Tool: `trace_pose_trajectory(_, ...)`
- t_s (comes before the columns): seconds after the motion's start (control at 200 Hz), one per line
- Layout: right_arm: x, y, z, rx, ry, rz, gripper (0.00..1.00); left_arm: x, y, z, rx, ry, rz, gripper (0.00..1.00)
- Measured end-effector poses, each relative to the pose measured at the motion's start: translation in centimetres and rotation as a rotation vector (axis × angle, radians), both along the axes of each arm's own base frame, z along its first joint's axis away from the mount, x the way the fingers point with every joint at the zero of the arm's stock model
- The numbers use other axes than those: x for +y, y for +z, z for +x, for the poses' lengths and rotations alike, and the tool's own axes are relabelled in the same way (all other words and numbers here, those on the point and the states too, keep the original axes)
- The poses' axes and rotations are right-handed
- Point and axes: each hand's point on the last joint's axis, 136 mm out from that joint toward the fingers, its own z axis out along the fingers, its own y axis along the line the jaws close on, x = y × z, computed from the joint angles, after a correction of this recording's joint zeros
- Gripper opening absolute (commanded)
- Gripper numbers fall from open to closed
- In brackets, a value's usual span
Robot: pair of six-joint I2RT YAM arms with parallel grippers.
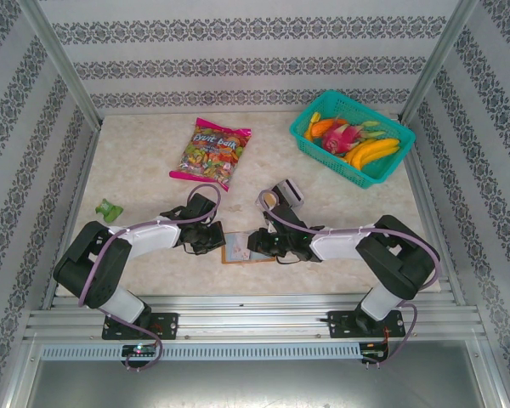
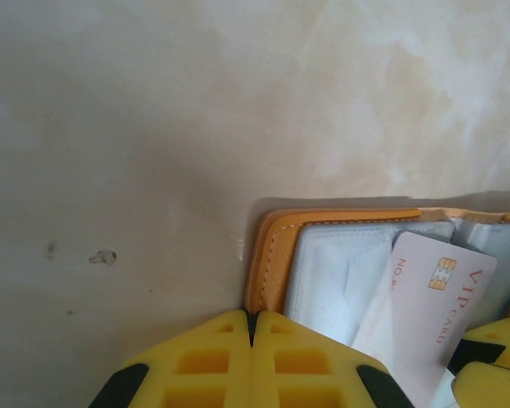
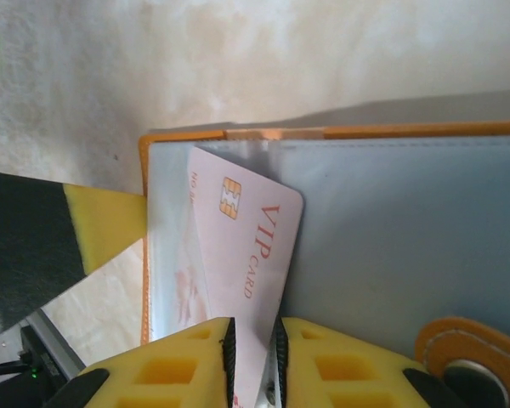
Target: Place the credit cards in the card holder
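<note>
Card holder (image 3: 391, 221) lies open at six o'clock on the table (image 1: 153, 178) — left gripper (image 2: 252, 340) clamps its edge, right gripper (image 3: 253, 357) barely parted around the VIP card (image 3: 238, 246) — card partly pocketed.

Orange-brown card holder (image 3: 340, 221) lay opened flat, pale pockets upward; a whitish "VIP CARD" credit card (image 3: 242, 255) was tilted partway into one pocket.

Fruit basket (image 1: 354, 136), candy bag (image 1: 211, 153)
</note>
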Motion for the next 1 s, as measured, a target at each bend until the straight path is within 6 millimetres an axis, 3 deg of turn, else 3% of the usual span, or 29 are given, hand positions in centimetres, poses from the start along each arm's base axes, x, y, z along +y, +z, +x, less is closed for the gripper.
trace_pose_trajectory(0.175, 0.4, -0.4, 0.3, 0.009, 0.012, -0.011, 0.13, 0.0, 0.0, 0.0, 0.0, 0.0, 0.0, 0.0)
trace_pose_trajectory(0.729, 2.3, -0.4, 0.6, 0.035, 0.07, 0.026, 0.1, 0.0, 0.0, 0.0, 0.0, 0.0, 0.0, 0.0)
trace_pose_trajectory(1.004, 2.1, 0.4, 0.4, 0.023, 0.086, 0.016, 0.24, 0.1, 0.1, 0.0, -0.004, 0.003, 0.004, 0.01)
